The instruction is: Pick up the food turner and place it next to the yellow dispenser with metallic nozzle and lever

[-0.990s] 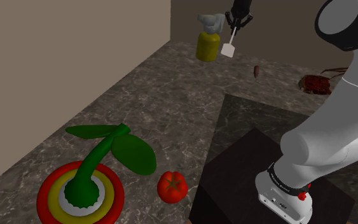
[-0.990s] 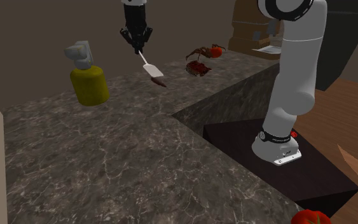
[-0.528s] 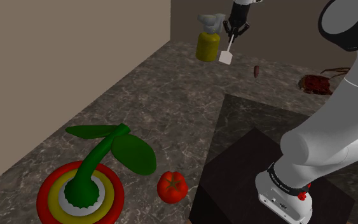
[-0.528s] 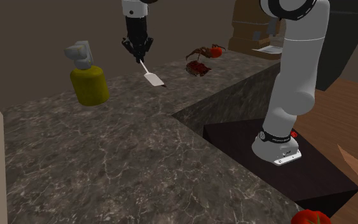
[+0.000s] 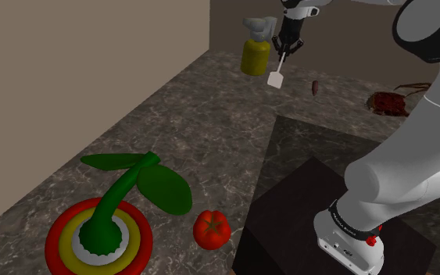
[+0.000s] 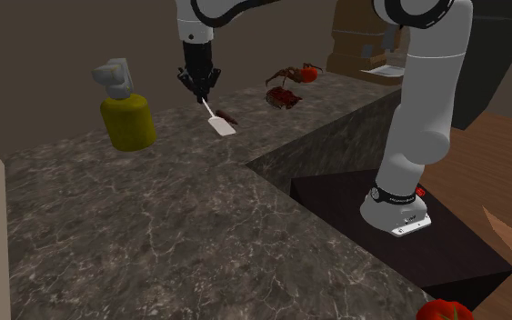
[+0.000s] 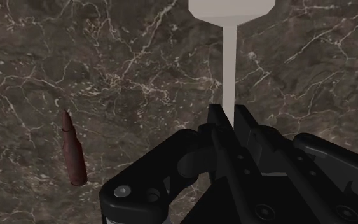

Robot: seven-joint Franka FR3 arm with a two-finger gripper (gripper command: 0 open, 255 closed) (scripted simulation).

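Since half a second earlier, the black gripper (image 6: 201,95) had come lower over the dark marbled counter (image 6: 154,236), bringing the food turner (image 6: 222,125) down with it. Its fingers were pinched tight on the turner's thin white handle, and the flat white blade hung below them, close to the counter; whether it touched could not be told. The yellow dispenser (image 5: 255,55) with its grey nozzle stood upright near the turner, on the shoulder view's left. A small reddish-brown bullet-shaped object (image 7: 74,149) lay on the counter just beside the blade.
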